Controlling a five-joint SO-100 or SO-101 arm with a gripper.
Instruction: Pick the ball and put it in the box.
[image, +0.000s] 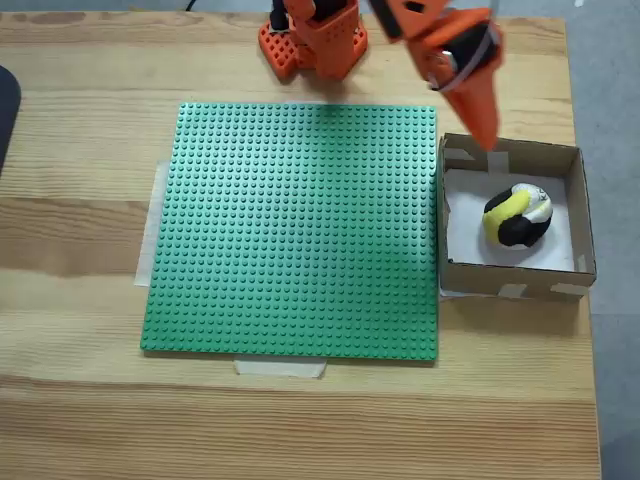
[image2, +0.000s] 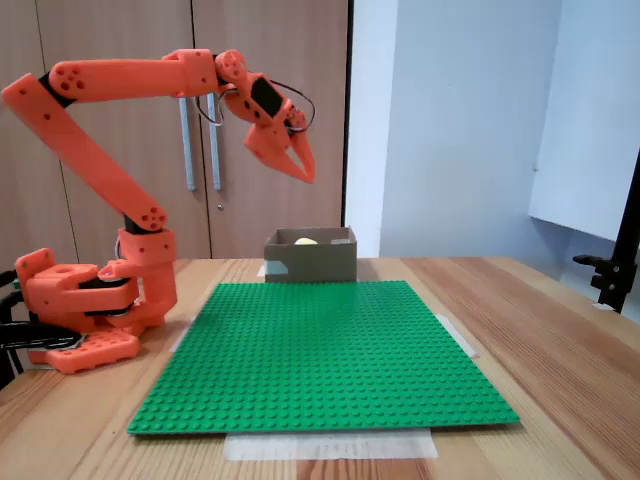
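Inside the box (image: 578, 205), resting on its white floor: the ball (image: 517, 216), task apparently complete. Above the far wall, raised clear: gripper (image: 484, 135), fingers together, holding nothing.

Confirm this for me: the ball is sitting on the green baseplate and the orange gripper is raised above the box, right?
Not quite. The ball lies inside the box, on its white floor, not on the green baseplate; a fixed view from above shows it. The gripper is indeed raised above the box.
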